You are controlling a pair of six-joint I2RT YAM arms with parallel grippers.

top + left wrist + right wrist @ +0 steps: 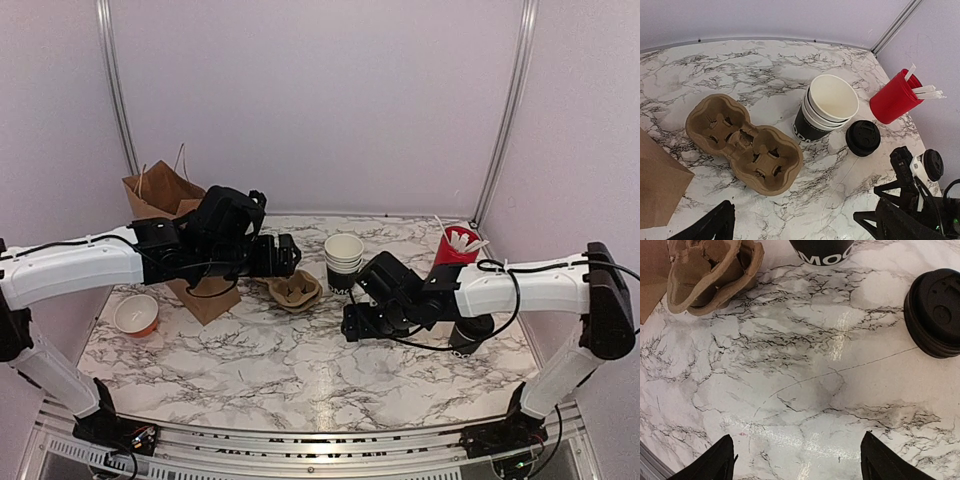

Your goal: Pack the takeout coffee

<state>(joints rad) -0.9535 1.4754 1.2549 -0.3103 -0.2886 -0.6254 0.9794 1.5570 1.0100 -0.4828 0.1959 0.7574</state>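
The takeout coffee cups (343,259) are black and white paper with white lettering, nested in a short stack (827,107) at the middle back of the table, the top one open and white inside. A stack of black lids (863,137) lies just to their right (935,310). The brown pulp carrier (295,292) lies to their left (745,142) with nothing in its pockets. My left gripper (288,255) hovers open above the carrier's left side (800,227). In front of the cups my right gripper (350,322) stands open over bare marble (800,465).
A brown paper bag (165,195) stands at the back left under my left arm. A red cup of white stirrers (455,248) stands at the back right (895,97). A small white and orange bowl (135,315) sits near the left edge. A black round object (470,335) sits under my right arm.
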